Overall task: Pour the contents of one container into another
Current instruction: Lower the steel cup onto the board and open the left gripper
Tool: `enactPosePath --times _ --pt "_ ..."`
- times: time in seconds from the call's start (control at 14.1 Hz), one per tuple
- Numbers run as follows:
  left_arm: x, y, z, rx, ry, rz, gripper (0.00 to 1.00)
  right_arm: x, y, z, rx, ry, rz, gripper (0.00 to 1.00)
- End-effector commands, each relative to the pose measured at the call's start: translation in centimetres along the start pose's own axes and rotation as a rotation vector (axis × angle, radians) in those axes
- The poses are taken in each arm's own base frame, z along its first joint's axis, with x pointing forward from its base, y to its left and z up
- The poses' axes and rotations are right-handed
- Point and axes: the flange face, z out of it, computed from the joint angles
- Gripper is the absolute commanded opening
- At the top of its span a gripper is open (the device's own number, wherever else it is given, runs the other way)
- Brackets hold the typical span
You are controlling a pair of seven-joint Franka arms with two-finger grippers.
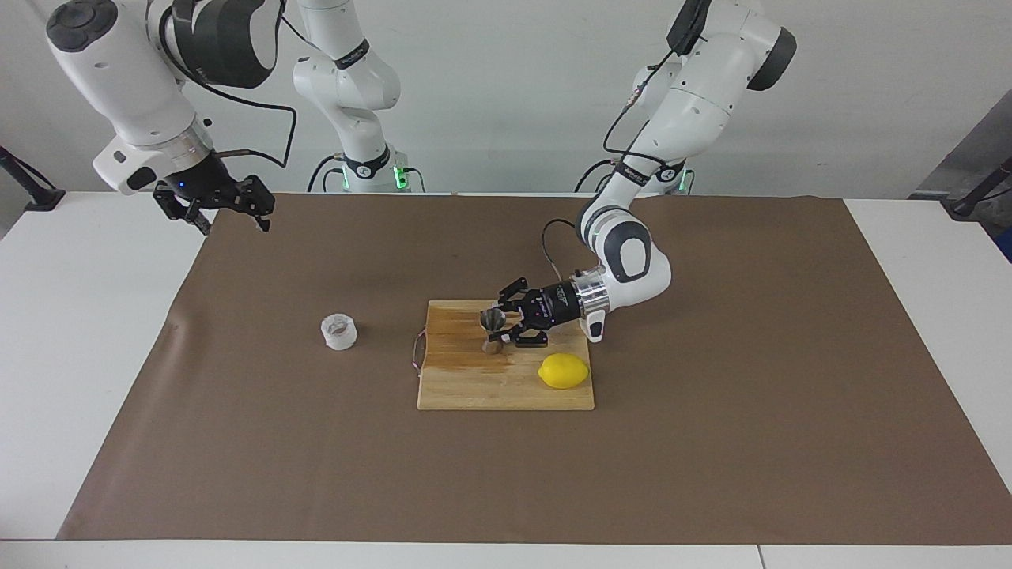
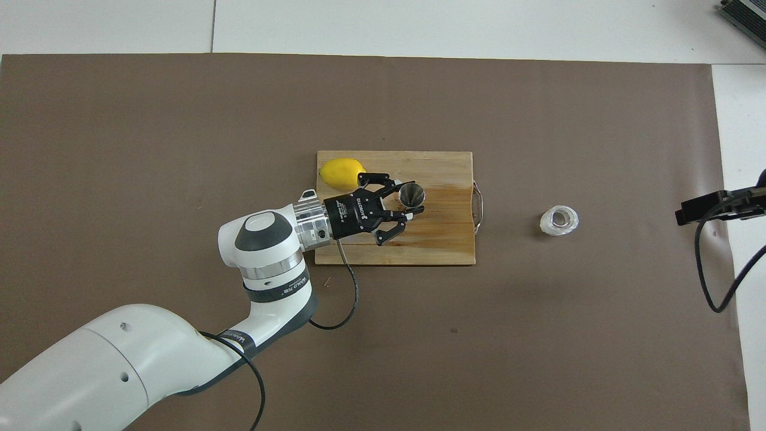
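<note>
The steel hourglass jigger (image 1: 492, 330) stands upright on the wooden cutting board (image 1: 474, 387), also seen from overhead (image 2: 412, 194). My left gripper (image 1: 506, 324) lies nearly level just above the board, right at the jigger, reaching in from the left arm's end; it also shows in the overhead view (image 2: 414, 197). The small whitish crinkled plastic cup (image 1: 339, 331) stands alone on the brown mat toward the right arm's end, also seen from overhead (image 2: 559, 220). My right gripper (image 1: 215, 212) waits open and empty, raised over the mat's side edge out past the cup.
A yellow lemon (image 1: 564, 371) lies on the board's corner, beside the left wrist and farther from the robots than the jigger. The board has a wire handle (image 2: 478, 206) on its cup-facing side. A brown mat (image 1: 711, 442) covers the table.
</note>
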Motion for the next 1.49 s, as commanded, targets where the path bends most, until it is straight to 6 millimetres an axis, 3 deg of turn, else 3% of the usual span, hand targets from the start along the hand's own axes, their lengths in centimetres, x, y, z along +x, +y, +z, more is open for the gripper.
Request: enactPosePath --times 0.0,0.28,0.78,1.2,1.42 --pt "-0.5 -0.3 -0.7 -0.03 0.013 0.012 0.7 -0.2 0.0 -0.2 -0.008 0.0 -0.011 1.0" --pt "-0.8 -0.1 -0.7 -0.032 0.01 0.017 1.0 -0.2 0.1 -0.2 -0.008 0.0 -0.009 1.0" --pt "-1.8 0.1 -0.6 0.0 0.009 0.059 1.0 -0.2 0.0 -0.2 -0.008 0.0 -0.011 1.0" --pt "-4.8 0.9 -1.4 0.028 0.003 0.118 1.0 -0.2 0.1 -0.2 -0.008 0.0 -0.009 1.0" --pt "-7.2 3.1 -2.9 0.061 0.027 0.149 1.0 -0.2 0.1 -0.2 -0.008 0.0 -0.009 1.0"
